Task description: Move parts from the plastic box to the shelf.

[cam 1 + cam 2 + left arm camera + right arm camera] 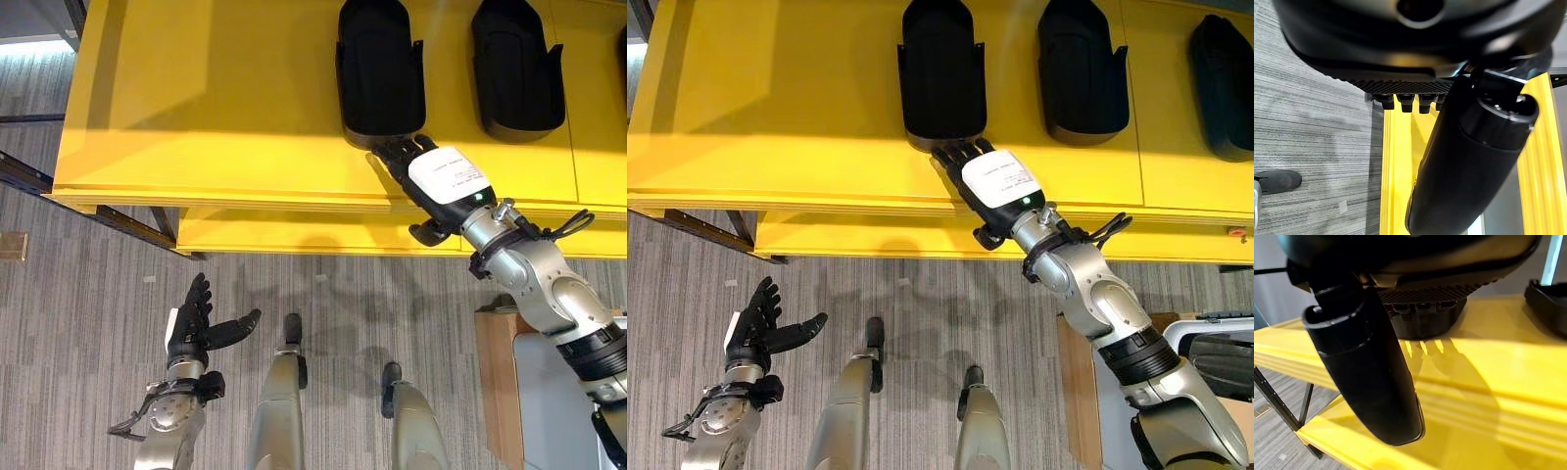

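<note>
The right robot hand (994, 186) is held above the yellow shelf's front edge, fingers straight, touching a black part (940, 73) just placed. The left robot hand (759, 328) hangs wide and empty. Next: withdraw and fetch another part.

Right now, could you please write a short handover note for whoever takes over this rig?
Right hand: open, fingers straight, fingertips against the near end of the leftmost black part on the yellow shelf.
Left hand: open and empty, hanging low over the grey carpet in front of the shelf.
Done: three black parts lie in a row on the top shelf, the middle part and the right part untouched.
Left: withdraw the right hand, then probably fetch the next part.
</note>
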{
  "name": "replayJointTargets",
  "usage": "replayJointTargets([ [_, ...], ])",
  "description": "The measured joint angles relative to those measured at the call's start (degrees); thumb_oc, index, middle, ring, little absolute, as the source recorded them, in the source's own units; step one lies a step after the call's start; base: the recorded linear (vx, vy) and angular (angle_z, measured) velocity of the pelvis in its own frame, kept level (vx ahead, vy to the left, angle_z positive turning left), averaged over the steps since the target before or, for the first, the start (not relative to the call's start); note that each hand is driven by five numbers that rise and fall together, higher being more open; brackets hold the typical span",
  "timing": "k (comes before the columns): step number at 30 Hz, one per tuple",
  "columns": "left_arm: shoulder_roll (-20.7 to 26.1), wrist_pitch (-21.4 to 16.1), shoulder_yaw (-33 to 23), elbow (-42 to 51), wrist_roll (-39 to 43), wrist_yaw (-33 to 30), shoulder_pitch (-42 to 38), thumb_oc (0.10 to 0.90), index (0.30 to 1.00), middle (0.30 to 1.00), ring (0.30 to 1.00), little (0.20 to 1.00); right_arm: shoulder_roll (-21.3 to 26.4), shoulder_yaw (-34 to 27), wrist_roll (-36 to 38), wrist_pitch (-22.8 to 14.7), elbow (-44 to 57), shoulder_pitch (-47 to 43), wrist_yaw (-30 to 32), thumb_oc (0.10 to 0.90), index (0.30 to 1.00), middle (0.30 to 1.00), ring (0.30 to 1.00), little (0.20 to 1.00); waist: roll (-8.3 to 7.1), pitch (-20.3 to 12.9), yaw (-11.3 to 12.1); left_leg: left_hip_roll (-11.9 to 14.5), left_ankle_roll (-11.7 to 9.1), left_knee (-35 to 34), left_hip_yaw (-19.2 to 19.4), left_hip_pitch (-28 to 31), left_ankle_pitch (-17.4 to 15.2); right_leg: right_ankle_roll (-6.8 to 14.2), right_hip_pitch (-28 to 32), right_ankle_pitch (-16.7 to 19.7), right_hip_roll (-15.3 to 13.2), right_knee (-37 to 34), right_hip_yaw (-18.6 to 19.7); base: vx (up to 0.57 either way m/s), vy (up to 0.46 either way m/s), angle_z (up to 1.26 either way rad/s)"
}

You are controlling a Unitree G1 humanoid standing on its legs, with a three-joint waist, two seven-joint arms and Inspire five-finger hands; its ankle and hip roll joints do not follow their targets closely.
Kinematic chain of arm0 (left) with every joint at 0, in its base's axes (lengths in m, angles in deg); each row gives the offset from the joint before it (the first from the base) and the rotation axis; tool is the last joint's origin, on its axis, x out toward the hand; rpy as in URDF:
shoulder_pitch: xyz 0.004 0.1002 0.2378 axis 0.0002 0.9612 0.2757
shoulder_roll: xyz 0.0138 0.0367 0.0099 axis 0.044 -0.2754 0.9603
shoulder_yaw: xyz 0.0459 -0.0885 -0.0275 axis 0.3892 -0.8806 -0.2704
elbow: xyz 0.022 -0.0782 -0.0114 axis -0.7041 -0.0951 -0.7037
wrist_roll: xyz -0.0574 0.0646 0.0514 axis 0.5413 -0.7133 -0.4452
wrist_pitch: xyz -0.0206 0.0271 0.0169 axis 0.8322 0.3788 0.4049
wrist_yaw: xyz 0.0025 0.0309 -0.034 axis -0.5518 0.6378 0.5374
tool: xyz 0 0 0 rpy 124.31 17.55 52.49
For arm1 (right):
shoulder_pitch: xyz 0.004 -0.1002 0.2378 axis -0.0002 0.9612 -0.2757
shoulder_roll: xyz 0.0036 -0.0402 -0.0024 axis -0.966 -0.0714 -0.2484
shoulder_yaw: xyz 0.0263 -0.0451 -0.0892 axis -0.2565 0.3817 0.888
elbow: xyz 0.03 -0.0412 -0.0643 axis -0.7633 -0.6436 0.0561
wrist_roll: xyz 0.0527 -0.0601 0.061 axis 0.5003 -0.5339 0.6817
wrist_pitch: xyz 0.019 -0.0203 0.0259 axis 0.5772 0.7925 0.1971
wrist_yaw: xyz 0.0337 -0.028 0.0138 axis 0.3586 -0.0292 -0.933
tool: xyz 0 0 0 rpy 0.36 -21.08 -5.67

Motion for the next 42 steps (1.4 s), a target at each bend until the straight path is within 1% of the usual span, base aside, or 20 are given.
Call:
replayJointTargets([
  [33,0.01,-0.01,-0.21,-0.12,0.16,-0.04,-0.19,0.900,1.000,1.000,1.000,1.000,0.00,1.47,0.01,-0.04,-2.37,-2.33,-0.10,0.900,1.000,1.000,1.000,1.000,0.03,0.02,0.07,-0.08,0.00,0.14,-0.46,-0.36,0.01,0.00,-0.26,0.00,0.01,0.06,-0.09,0.00,0.000,0.00],
  [42,0.01,-0.02,-0.24,-0.13,0.41,-0.06,-0.18,0.900,1.000,1.000,1.000,1.000,-0.02,1.56,0.03,0.07,-3.58,-4.15,0.10,0.900,1.000,1.000,1.000,1.000,0.09,0.06,0.42,-0.10,-0.03,0.13,-0.50,-0.36,0.03,0.00,-0.24,0.00,0.03,0.09,-0.12,0.00,0.000,0.00],
])
